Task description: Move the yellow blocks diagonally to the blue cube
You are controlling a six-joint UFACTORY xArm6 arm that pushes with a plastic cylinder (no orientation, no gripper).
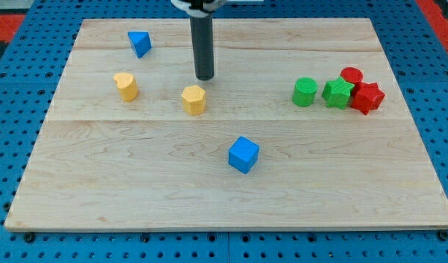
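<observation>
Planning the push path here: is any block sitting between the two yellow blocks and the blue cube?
Nothing visible blocks the way. The board between the nearer yellow block and the blue cube is bare, and so is the path from the far yellow block. My tip sits just behind the nearer one.

- Blue cube (243, 154): turned corner-on, low of centre.
- Yellow block (194, 99): up-left of the cube, near.
- Other yellow block (126, 85): farther up-left, apart.

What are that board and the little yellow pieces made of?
The board looks like pale unvarnished wood: grain lines and plank seams show. The two yellow blocks look like matte moulded plastic or painted wood; their even colour hides which.
</observation>
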